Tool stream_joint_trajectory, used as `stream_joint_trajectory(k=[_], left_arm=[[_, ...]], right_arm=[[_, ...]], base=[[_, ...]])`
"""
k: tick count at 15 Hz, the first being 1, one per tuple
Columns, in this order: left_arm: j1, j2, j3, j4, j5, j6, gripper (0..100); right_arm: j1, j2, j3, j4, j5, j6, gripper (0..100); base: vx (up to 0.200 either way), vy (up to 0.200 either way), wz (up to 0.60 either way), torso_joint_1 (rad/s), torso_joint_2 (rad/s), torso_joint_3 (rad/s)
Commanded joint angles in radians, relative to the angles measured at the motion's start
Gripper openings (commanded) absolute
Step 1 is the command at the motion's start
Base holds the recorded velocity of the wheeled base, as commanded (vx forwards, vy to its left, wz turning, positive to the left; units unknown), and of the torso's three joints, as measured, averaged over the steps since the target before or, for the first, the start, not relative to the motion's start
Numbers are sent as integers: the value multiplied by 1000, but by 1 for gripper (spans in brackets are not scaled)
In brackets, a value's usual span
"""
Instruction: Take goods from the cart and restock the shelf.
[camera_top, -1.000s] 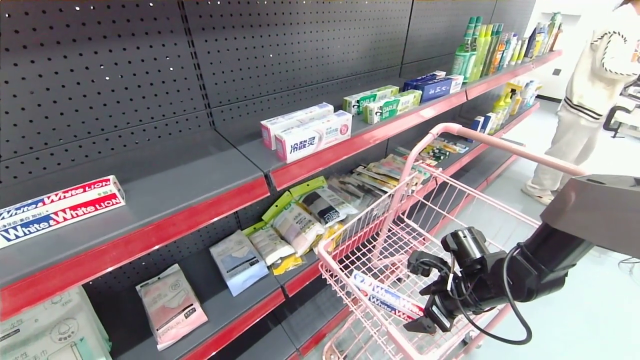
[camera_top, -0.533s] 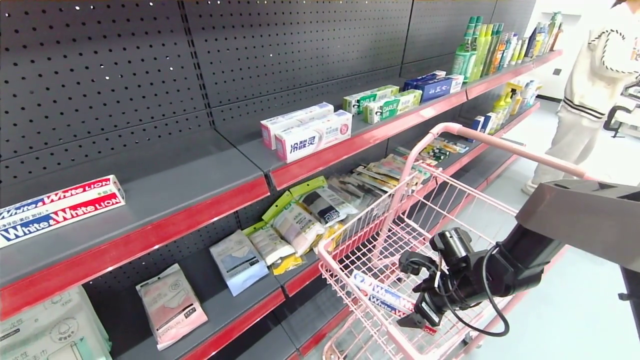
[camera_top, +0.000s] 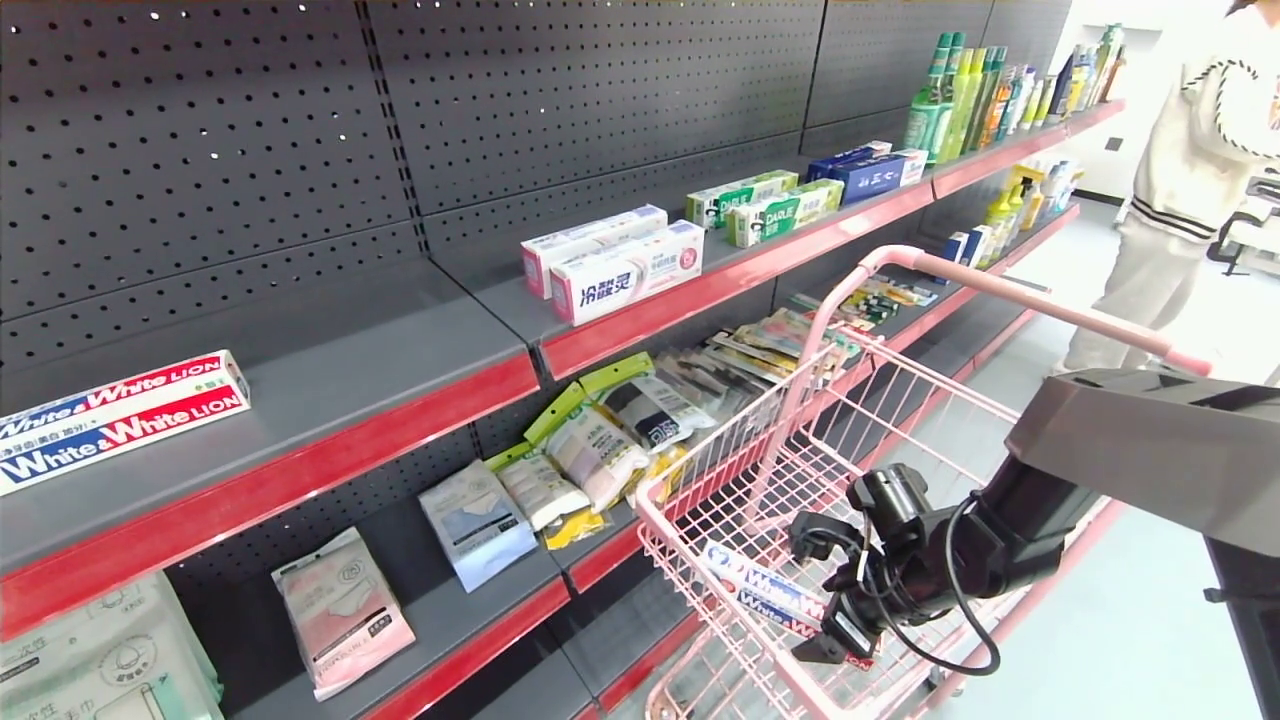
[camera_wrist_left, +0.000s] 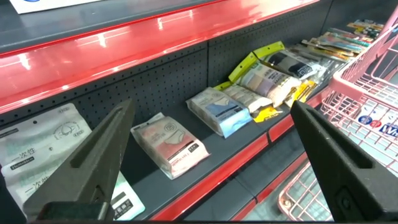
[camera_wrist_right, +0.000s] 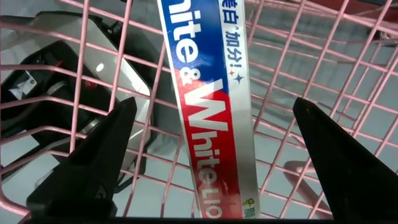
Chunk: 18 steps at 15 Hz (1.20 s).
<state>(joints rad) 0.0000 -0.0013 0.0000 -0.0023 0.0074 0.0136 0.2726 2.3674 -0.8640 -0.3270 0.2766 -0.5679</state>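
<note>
Right now your right gripper (camera_top: 832, 640) hangs inside the cart (camera_top: 1000, 293), jaws spread wide and empty. The toothpaste box (camera_top: 765, 592) lies on the cart floor just below the gap. From the head, the box sits at five o'clock, its long axis running ten to four. The fingers straddle its narrow width near the four o'clock end, so I judge a straight drop should do. Your left gripper (camera_wrist_left: 212, 102), also wide open and empty, faces the bags (camera_wrist_left: 171, 146), well apart from the cart; the right is nearer. The box's red, white and blue lettering matches one box (camera_top: 110, 415) at nine o'clock on the shelf (camera_top: 330, 360); I leave the print unread.
</note>
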Motion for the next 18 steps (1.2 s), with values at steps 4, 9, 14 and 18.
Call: stream_joint_trajectory(k=[4, 9, 14, 18], left_arm=[[0, 1, 0, -1, 0, 5, 100], [0, 1, 0, -1, 0, 5, 100], [0, 1, 0, -1, 0, 5, 100], [0, 1, 0, -1, 0, 5, 100]], right_arm=[[5, 6, -1, 0, -7, -1, 100], [8, 7, 0, -1, -19, -4, 100], [14, 13, 8, -14, -27, -3, 0], [24, 38, 53, -138, -56, -4, 0]], base=[[0, 0, 0, 0, 0, 0], [0, 0, 0, 0, 0, 0], [0, 0, 0, 0, 0, 0], [0, 0, 0, 0, 0, 0]])
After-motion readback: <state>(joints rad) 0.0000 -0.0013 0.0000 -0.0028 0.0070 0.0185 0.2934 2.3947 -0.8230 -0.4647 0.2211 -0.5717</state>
